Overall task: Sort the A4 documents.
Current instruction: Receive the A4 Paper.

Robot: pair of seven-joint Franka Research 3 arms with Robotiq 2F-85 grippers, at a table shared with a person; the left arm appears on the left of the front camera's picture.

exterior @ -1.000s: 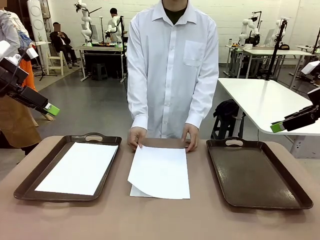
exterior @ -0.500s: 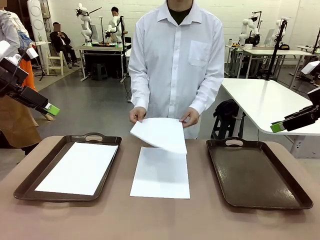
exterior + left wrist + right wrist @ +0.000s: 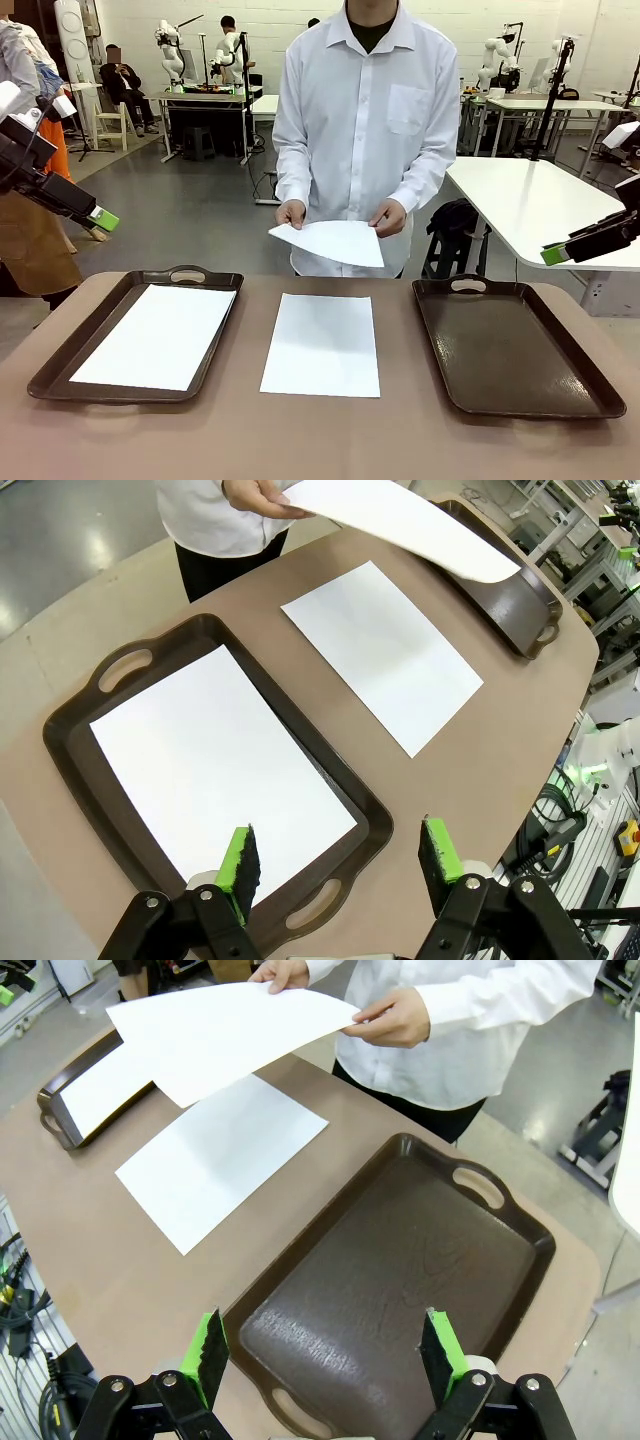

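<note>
One A4 sheet (image 3: 330, 243) is held aloft by the person (image 3: 370, 120); another sheet (image 3: 321, 344) is laid between brown trays (image 3: 520, 345). Left gripper (image 3: 340, 858), right gripper (image 3: 325, 1348): seen wide open, empty.

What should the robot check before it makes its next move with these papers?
1. Left gripper open and empty: ok.
2. Right gripper open and empty: ok.
3. Right tray bare, ready for a sheet: ok.
4. Table sheet lies flat beside the left tray, untouched: ok.
5. Person's hands clear of the table sheet: ok; they hold another sheet above it.
6. Which tray the next sheet belongs in: cannot tell.
</note>
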